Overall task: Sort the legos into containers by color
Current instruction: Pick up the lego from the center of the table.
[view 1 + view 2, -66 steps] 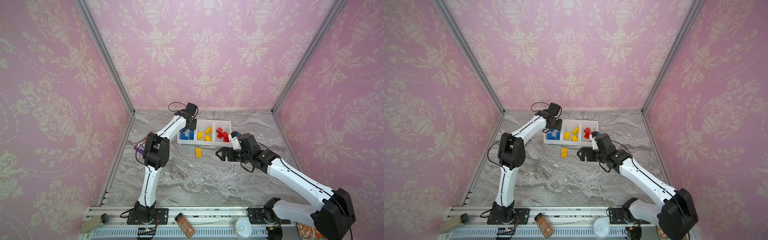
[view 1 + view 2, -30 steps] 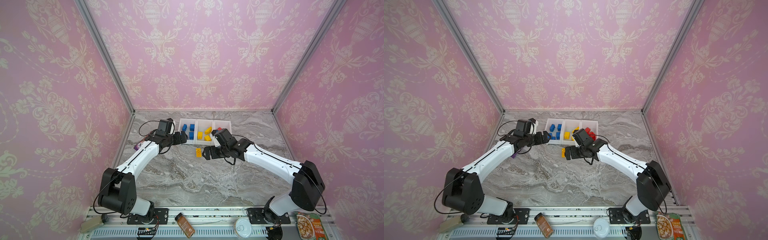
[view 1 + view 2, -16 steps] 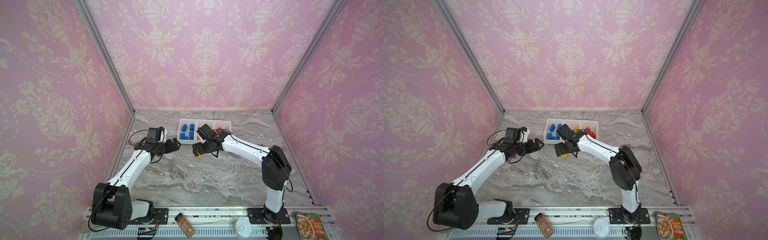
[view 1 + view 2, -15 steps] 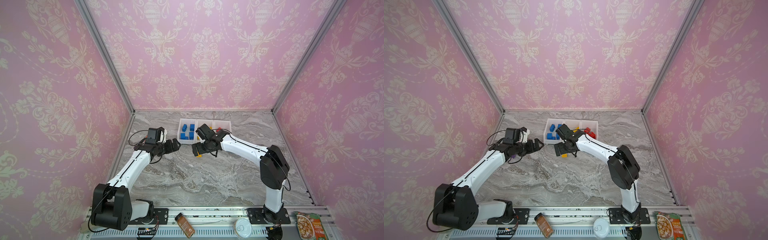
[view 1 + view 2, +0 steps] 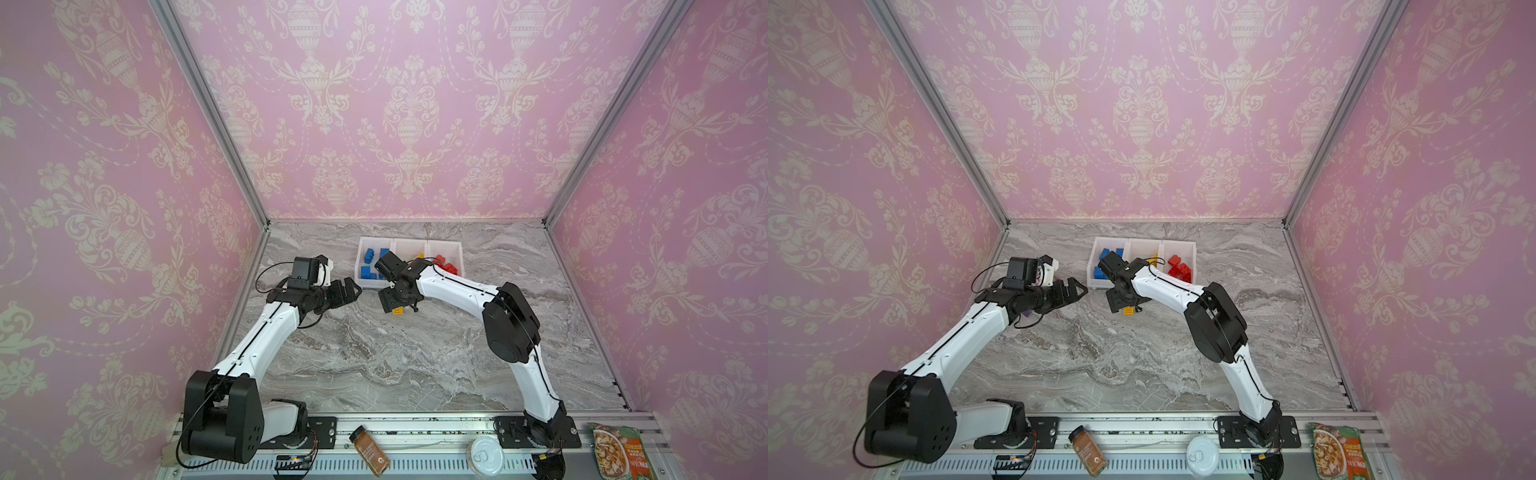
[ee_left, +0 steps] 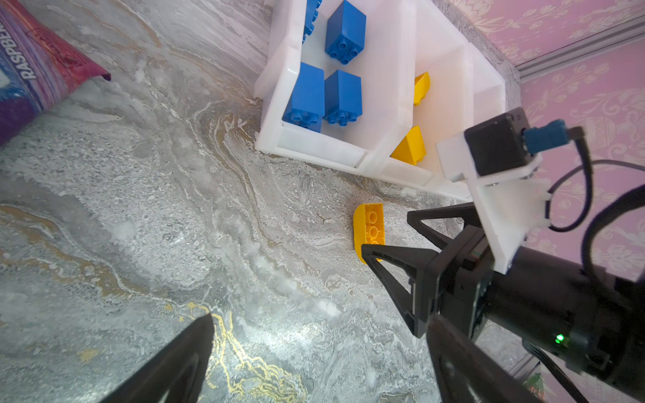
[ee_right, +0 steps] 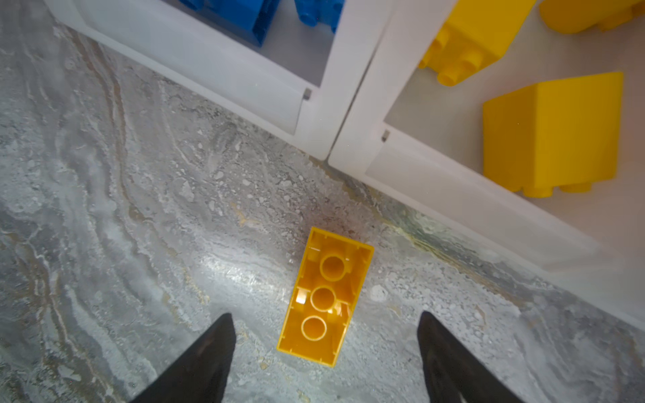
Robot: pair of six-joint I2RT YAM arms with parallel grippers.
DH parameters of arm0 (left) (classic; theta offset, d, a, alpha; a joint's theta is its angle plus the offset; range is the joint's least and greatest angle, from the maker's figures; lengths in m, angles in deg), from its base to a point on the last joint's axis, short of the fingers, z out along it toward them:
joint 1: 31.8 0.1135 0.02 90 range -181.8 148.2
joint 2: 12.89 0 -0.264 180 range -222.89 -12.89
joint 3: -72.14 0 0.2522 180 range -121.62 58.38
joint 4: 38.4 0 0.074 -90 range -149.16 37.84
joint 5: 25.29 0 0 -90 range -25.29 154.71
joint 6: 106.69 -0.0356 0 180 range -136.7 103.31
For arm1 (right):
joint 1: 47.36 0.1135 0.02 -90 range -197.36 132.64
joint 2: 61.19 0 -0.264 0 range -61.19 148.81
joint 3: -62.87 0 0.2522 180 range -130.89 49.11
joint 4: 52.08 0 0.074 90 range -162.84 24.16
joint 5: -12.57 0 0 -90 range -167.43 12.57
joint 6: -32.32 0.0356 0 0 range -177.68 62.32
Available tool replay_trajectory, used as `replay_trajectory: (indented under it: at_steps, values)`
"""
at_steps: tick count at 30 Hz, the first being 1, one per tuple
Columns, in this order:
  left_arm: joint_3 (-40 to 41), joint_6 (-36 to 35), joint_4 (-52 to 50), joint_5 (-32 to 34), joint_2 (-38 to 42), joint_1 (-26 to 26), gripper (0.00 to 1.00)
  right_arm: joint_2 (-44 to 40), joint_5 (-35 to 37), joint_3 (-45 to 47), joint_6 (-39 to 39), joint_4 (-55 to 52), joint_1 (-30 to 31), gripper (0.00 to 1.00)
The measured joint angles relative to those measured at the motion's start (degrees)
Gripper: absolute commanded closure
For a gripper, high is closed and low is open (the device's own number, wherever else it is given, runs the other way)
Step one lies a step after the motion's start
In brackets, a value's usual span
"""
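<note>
Yellow plastic, hollow side up: one loose brick lies alone on the marble counter. It sits just in front of the three joined white bins, near the wall between the blue bin and the yellow bin. The right arm's fingers hang right over it. They are spread wide along its two long sides, with a clear gap on each side, and they grip nothing.

Blue bricks fill the bin nearest the left arm, yellow bricks lie in the middle one, and red bricks are in the far one.

Off to the side of the blue bin, the left arm's fingers hover above bare counter, wide open and empty. A purple packet lies flat on the counter, well apart from the bins.
</note>
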Motion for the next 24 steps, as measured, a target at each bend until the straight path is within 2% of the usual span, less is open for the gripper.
replay_trajectory:
  at_steps: [11,18,22,24]
  values:
    - [0.04,-0.02,-0.04,0.00,-0.04,0.00,0.03,3.85,0.52,-1.95,-0.04,-0.48,0.00,0.33]
    - [0.04,-0.02,-0.09,0.00,-0.07,0.00,0.03,4.44,0.52,-2.16,-0.09,-0.22,0.00,0.46]
    - [0.04,-0.02,-0.09,0.02,-0.07,0.00,0.03,4.46,0.61,-2.16,-0.46,0.04,0.00,0.59]
    - [0.04,-0.02,-0.09,0.02,-0.07,0.00,0.03,4.46,0.92,-2.16,-0.33,0.04,0.00,0.61]
